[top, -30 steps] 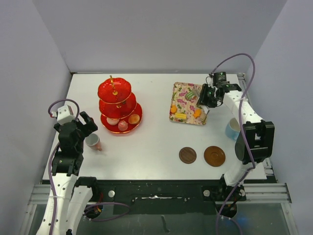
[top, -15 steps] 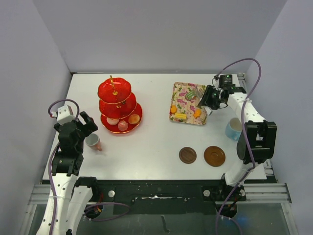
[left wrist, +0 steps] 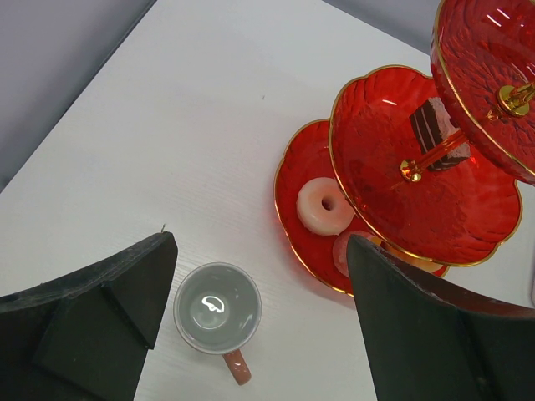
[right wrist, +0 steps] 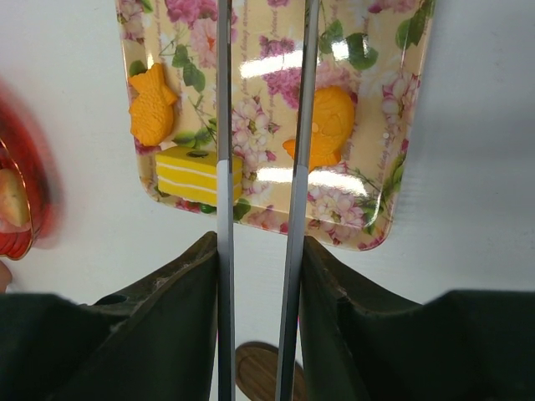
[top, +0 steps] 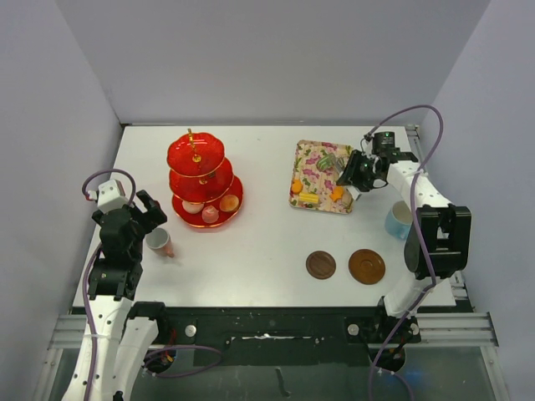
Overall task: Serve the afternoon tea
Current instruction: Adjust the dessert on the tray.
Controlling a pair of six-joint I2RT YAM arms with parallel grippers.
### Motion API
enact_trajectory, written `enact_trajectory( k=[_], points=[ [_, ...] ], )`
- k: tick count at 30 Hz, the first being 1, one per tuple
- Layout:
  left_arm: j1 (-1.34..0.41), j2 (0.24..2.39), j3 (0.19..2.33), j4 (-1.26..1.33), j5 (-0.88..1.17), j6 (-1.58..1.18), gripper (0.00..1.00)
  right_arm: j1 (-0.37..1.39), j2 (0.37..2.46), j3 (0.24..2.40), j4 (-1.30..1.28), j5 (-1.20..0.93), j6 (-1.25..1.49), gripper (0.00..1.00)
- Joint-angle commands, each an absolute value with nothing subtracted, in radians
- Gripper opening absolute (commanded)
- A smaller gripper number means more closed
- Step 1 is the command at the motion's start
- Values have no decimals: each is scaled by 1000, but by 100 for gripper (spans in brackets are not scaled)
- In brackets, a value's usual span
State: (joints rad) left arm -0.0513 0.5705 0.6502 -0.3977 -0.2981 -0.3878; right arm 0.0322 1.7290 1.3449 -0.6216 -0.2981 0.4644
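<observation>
The red three-tier stand [top: 201,180] holds a pale doughnut [left wrist: 324,205] on its bottom tier and a brown cake slice [left wrist: 439,134] on the middle tier [left wrist: 393,209]. Left of it stands the pink cup [top: 159,241], upright; my left gripper [top: 142,219] hangs open above it, the cup [left wrist: 217,307] well below the fingers and untouched. My right gripper [top: 355,171] is shut on metal tongs [right wrist: 224,167], whose blades reach over a floral tray [right wrist: 376,92] with a yellow cake [right wrist: 188,175] and orange fish sweets [right wrist: 153,104]. The tong tips are over the tray.
Two round brown saucers [top: 320,265] [top: 367,266] lie near the front right. A light-blue cup [top: 399,220] stands beside the right arm. The floral tray [top: 309,180] lies at the back right. Grey walls close in three sides.
My right gripper has stayed almost still over the tray's right edge, tongs still in it. The left arm and pink cup have not moved.
</observation>
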Motion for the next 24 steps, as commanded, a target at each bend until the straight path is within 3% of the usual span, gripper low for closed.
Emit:
enact_trajectory(
  k=[1,24],
  points=[
    [-49,563,661,-328,-287,-378,82,25,1709,1341,-558,-303,477,36],
    [-49,561,661,-330,-288,-378,81,25,1793,1408,-535,-387,507,36]
  ],
)
